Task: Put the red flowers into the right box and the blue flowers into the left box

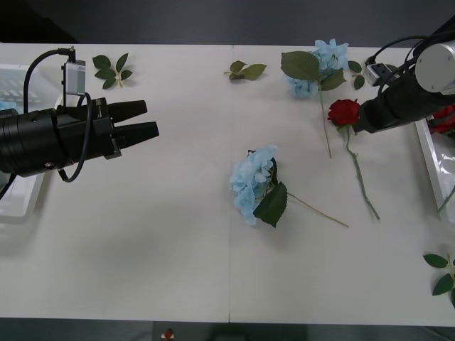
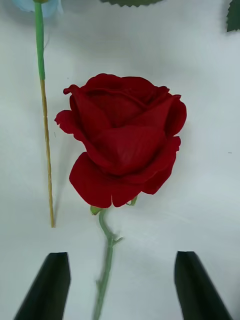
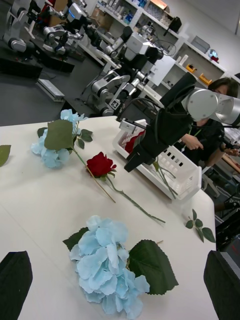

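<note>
— Deep-red artificial rose (image 2: 125,145) on a thin green stem, flat on the white table (image 1: 178,270), bloom toward the far edge — why there?
— Not yet sorted. Lies just beside the stem of the far light-blue hydrangea (image 1: 318,65), near the right box (image 1: 431,153), a white bin with red blooms already inside.
— And the right gripper (image 2: 120,285)?
— Poised low over the stem just below the bloom, black fingers (image 2: 47,287) spread apart, one on each side, nothing clamped. Probably lined up that way so closing catches the thin stem rather than crushing petals.
— Second light-blue hydrangea with the broad green leaf (image 1: 254,186)?
— Mid-table, well apart from the rose, unheld. Left gripper (image 1: 146,119) hangs off to the left above the slotted white basket (image 1: 21,206), pointed toward mid-table, fingers parted and empty — likely waiting its turn.
— Loose green leaf sprigs (image 1: 112,69)?
— Scattered along the edges; no part of the sorting.
</note>
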